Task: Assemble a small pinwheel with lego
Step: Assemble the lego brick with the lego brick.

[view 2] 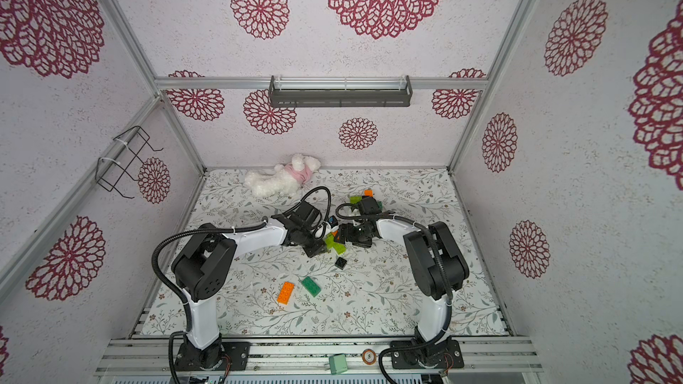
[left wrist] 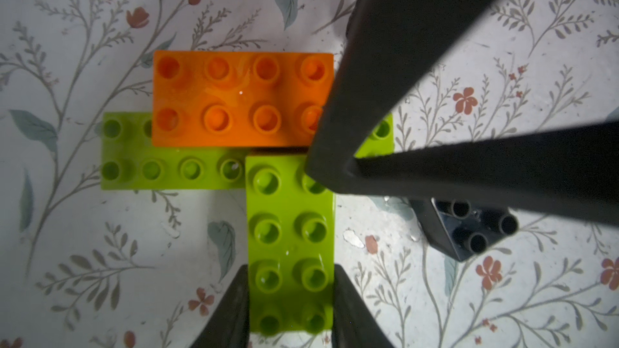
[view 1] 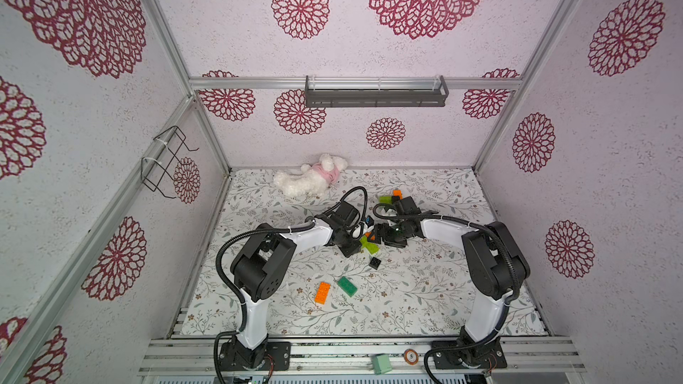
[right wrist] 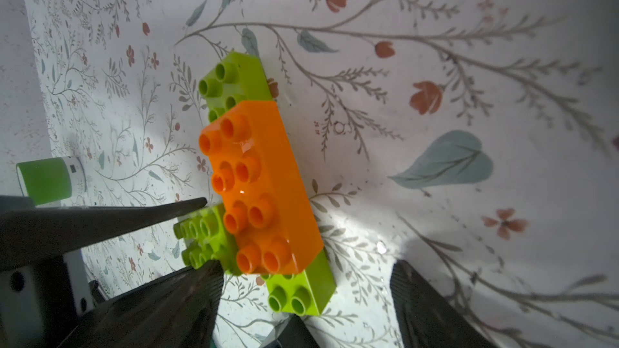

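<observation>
A part-built piece of lego (view 1: 366,244) (view 2: 335,244) lies mid-table between both arms. In the left wrist view it is an orange brick (left wrist: 241,98) stacked on a long lime brick (left wrist: 167,169), with a second lime brick (left wrist: 290,229) running off at a right angle. My left gripper (left wrist: 290,272) is shut on that second lime brick, one finger against each long side. My right gripper (right wrist: 306,267) stands open around the long lime brick's end (right wrist: 301,292), with a gap on both sides. The orange brick (right wrist: 264,189) lies just beyond its fingers.
A loose black brick (view 1: 374,262) (left wrist: 469,229) sits just in front of the piece. Nearer the front edge lie an orange brick (view 1: 323,292) and a dark green brick (view 1: 347,286). More bricks (view 1: 390,197) lie behind the right arm. A white plush toy (view 1: 310,179) rests at the back.
</observation>
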Motion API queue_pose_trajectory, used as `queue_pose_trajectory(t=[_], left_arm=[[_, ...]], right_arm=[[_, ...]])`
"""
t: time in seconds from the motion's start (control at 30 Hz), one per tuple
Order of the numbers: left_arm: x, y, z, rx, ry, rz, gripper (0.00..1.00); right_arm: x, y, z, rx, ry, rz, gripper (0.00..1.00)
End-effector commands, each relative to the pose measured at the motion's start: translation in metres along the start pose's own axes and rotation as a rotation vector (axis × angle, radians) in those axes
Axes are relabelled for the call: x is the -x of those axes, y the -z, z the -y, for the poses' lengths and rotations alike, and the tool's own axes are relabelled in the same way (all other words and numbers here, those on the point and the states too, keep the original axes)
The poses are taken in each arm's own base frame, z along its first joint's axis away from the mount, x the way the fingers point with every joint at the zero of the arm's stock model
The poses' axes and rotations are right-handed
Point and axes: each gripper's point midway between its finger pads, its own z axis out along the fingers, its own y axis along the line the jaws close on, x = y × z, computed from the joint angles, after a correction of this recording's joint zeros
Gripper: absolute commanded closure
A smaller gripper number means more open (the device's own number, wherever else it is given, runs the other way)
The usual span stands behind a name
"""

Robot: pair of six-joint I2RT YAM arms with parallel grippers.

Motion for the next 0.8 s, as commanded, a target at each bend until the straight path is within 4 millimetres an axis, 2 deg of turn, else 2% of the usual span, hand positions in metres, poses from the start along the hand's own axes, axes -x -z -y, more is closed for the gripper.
queue_pose_trajectory(t=[0.0, 0.07, 0.1, 0.13, 0.53, 0.77], left_arm=[[0.022, -0.002, 0.009, -0.020, -0.028, 0.092, 0.61], [0.024, -0.003, 0.009, -0.018, -0.018, 0.104, 0.61], [0.034, 0.010, 0.009, -0.008, -0.020, 0.143, 0.61], [0.036, 0.012, 0.008, -0.003, -0.015, 0.153, 0.61], [0.043, 0.021, 0.000, 0.050, 0.009, 0.206, 0.59], [0.040, 0.021, -0.004, 0.064, 0.033, 0.214, 0.58]], right_arm=[[-0.015, -0.011, 0.013, -0.078, -0.003, -0.038, 0.22], [-0.017, -0.012, 0.017, -0.097, -0.005, -0.046, 0.25], [-0.019, -0.012, 0.019, -0.108, -0.009, -0.052, 0.26], [-0.020, -0.012, 0.021, -0.115, -0.013, -0.054, 0.27], [-0.034, -0.011, 0.039, -0.186, -0.040, -0.066, 0.35], [-0.044, -0.013, 0.047, -0.206, -0.047, -0.086, 0.37]])
